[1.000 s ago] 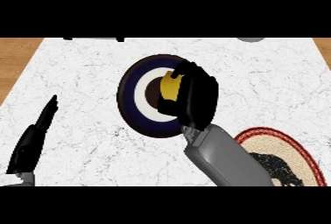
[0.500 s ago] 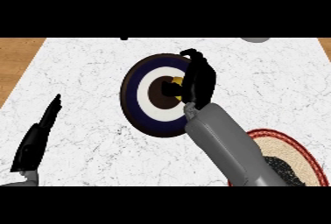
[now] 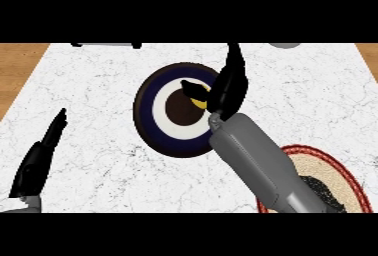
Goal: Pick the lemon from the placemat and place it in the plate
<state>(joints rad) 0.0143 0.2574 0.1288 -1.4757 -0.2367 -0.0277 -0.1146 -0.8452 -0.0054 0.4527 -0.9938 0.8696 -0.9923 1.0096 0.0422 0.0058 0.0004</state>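
Lemon (image 3: 200, 102) on plate (image 3: 151, 117), mostly hidden behind right hand (image 3: 227, 87); axis unclear.

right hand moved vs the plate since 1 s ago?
Yes. The right hand has swung up toward the plate's far right rim and its fingers have straightened; the lemon shows over the plate's centre.

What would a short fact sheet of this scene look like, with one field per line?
surface: white marbled counter
plate: dark blue rim, white ring, brown centre
lemon: yellow, over the plate, mostly hidden by the right robot hand
right robot hand: above the plate, fingers extended, thumb against the lemon
left robot hand: open, resting at the left edge
placemat: lower right, red border, partly under the forearm
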